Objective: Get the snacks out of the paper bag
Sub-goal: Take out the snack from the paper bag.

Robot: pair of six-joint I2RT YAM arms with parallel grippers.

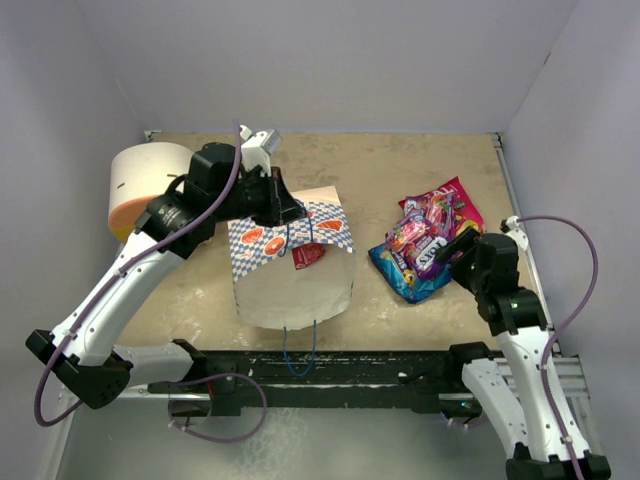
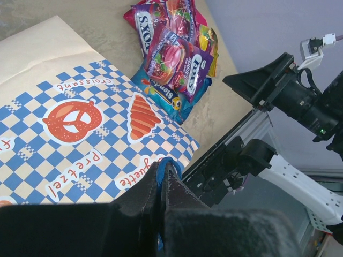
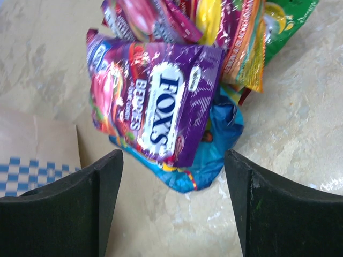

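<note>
**Beige bench: bag lying left of centre, packets heaped by the right edge**

Pale walls close in the bench [image 1: 400,175] on three sides. You have the paper bag [image 1: 290,265] lying just left of centre, with its long axis running from the far edge toward the near edge. The checkered panel sits on the far side and the cream-white face on the near side. One blue cord handle [image 1: 300,350] trails over the near edge.

Your left claw [image 2: 163,174] is closed, with a strand of blue cord [image 2: 174,163] pinched between its tips at the bag's rim. That arm comes in from the near-left corner, bends at the elbow and points its wrist toward the right.

The snacks [image 1: 430,240] are piled on the bench near the right edge, just beside the bag. On top, the purple packet [image 3: 155,107] lies over the blue packet [image 3: 214,155].

Your right claw [image 3: 174,203] stands wide apart over the near side of that pile and holds nothing. It is clear of the foil. The right arm rises from the near-right corner, its wrist angled toward the far-left.

A white-and-orange cylinder [image 1: 145,185] stands in the far-left corner.
</note>
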